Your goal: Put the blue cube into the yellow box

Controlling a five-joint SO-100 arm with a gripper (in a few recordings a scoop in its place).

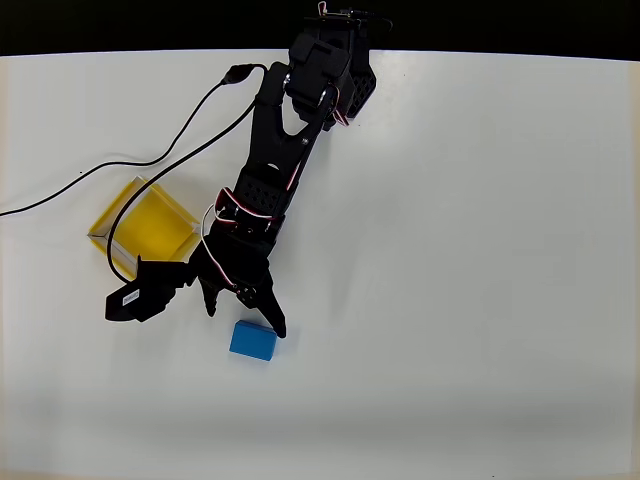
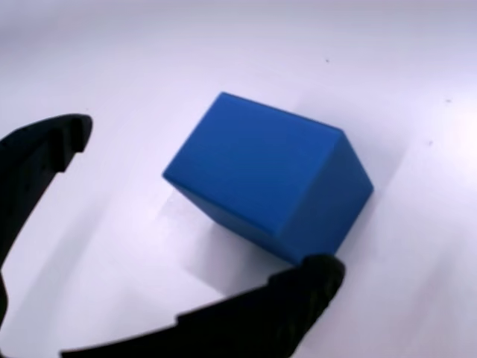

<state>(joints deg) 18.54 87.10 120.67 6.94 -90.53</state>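
The blue cube lies on the white table, below and to the right of the yellow box in the overhead view. My black gripper hangs just above the cube, open wide. One fingertip is at the cube's upper right corner; the other finger stands off to the cube's upper left. In the wrist view the cube sits slanted between the spread fingertips, and the gripper is open around it. The lower finger looks close to or touching the cube's near corner.
A black cable runs from the arm's base across the table past the box's top edge and down its left side. The wrist camera block sticks out just below the box. The table's right half is bare white.
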